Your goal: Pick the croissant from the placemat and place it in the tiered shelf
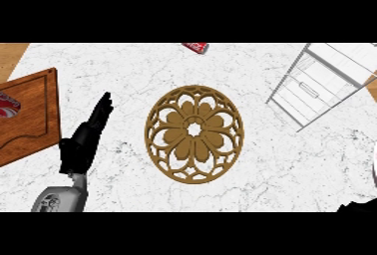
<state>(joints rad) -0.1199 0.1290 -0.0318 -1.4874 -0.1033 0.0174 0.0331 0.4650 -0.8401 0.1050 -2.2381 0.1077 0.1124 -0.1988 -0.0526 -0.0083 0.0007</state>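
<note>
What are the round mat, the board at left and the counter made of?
Mat: looks like matte tan wood or cork, cut-through flower pattern. Board: reddish wood, grain streaks, slight sheen. Counter: seemingly white marble, grey veins.

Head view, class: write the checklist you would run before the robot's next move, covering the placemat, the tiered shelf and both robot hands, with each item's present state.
1. Croissant in sight: not ok; none shows on the placemat or anywhere else.
2. Tiered shelf in view: ok; it stands at the upper right, partly cut by the edge.
3. Left robot hand free: ok; open, fingers straight, left of the placemat, holding nothing.
4. Right robot hand state: cannot tell; only a dark sliver shows at the lower right edge.
5. Route from placemat to tiered shelf: ok; nothing stands between them.
</note>
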